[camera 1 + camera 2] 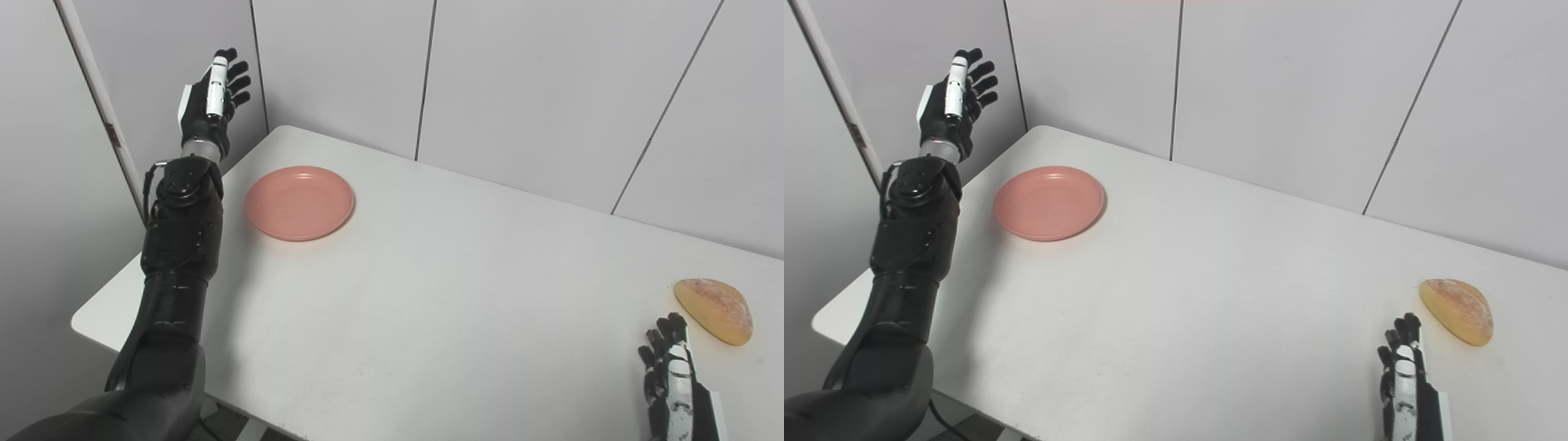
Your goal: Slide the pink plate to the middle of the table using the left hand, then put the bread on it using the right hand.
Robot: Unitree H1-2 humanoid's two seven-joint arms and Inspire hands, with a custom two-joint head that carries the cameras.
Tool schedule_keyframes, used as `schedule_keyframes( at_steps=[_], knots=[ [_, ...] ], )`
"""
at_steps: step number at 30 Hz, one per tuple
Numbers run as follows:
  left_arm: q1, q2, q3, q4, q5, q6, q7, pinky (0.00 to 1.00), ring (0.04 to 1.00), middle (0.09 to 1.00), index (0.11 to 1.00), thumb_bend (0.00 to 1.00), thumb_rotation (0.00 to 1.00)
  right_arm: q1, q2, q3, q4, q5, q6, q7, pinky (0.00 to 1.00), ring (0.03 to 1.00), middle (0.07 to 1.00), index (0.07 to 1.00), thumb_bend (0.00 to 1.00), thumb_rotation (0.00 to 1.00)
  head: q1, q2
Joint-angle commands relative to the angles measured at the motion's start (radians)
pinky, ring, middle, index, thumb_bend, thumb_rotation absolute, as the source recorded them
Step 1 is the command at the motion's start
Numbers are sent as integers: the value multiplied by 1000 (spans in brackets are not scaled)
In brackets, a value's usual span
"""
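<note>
1. Neither step looks done: the round, shallow pink plastic plate (299, 202) sits empty in the far left part of the white rectangular desk (441, 306), near the corner where the grey wall panels meet, well away from the middle
2. The left robot hand (213, 98), black with a white strip along its back, is raised in the air beyond the desk's left edge, above and to the left of the plate and clear of it; its fingers are spread and it holds nothing
3. The golden-brown half-round bread loaf (715, 310) lies flat on the desk near the right edge, well apart from the plate
4. The right robot hand (1404, 380) rests low at the near right, just short of the bread and not touching it; its fingers point toward the loaf, slightly apart, empty
5. Left to do, as I judge it: bring the left hand down to the plate's rim, slide it toward the bare centre of the desk, then pick up the bread and set it on the plate
6. Hard to make out: the right hand's wrist and arm are cut off by the bottom edge, so its thumb and palm are not visible; the palm side of the left hand is also turned away
</note>
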Motion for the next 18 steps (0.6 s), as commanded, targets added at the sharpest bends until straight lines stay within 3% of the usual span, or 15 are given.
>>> schedule_keyframes(
  at_steps=[1,18],
  knots=[
    [-33,41,6,-2,-6,-42,4,846,860,858,852,395,1000,20,-10,-8,11,9,-6,8,1000,1000,1000,1000,127,1000,0,1],
    [-7,43,36,97,-78,-58,-27,849,859,861,849,375,1000,18,-22,-12,17,10,-20,13,1000,1000,1000,1000,126,1000,7,16]
  ],
)
